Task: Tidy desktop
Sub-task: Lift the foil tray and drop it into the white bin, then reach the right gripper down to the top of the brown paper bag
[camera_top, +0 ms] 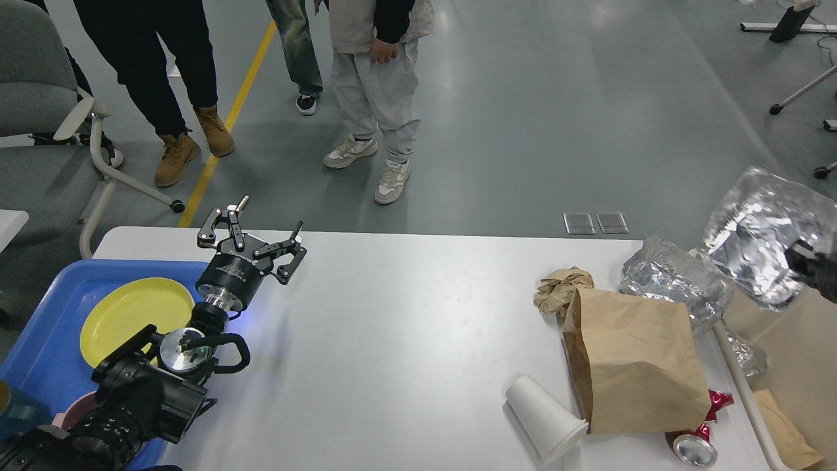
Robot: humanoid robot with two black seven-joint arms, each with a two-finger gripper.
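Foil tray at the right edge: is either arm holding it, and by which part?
The right gripper appears to hold the foil tray by its near rim, above the beige bin, though its jaws are barely visible. The left gripper holds nothing.

A blue tray (46,340) sat at the left and held a yellow plate (134,313). Toward the right lay a flat brown paper bag (637,363), with a crumpled wad of brown paper (561,288) touching its far corner and crumpled foil (673,278) just beside its far right edge. A white paper cup (546,418) lay on its side near the bag's lower left corner, and a crushed red can (696,445) lay at its lower right corner. A beige bin (794,353) stood at the right edge, with a foil tray (762,232) in the air above it. 3 people (373,78) stood on the grey floor beyond, and a grey chair (39,131) stood at the far left.
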